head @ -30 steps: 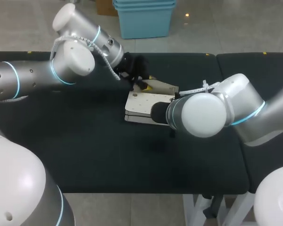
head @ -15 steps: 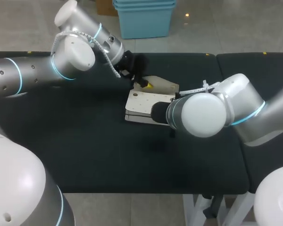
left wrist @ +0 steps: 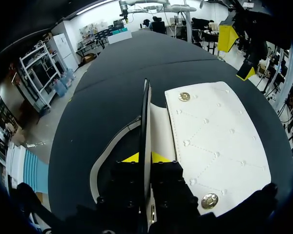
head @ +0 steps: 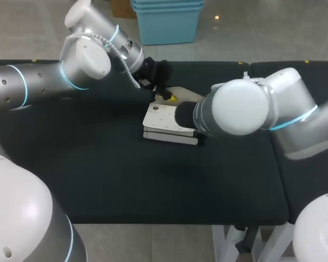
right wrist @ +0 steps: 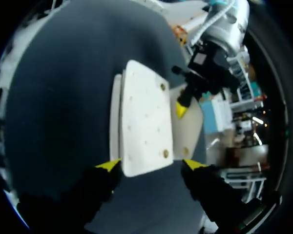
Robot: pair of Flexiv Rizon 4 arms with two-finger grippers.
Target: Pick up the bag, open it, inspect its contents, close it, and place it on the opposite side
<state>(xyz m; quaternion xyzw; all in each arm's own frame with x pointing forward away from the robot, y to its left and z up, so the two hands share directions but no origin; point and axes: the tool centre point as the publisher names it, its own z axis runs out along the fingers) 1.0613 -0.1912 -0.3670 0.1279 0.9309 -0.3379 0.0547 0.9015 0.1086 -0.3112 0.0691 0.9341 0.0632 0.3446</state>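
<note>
Head view: flat white studded bag (head: pixel 165 119)

A table (head: pixel 98 180) topped with a matt black covering is seen across most of the head view. Just beside it, at the right, a second black-topped table (head: pixel 303 73) is set, and the two are parted by a narrow seam (head: pixel 279 183). White legs (head: pixel 223 244) are seen under the near edge. A small yellow mark (head: pixel 241 63) is seen at the far edge.
</note>
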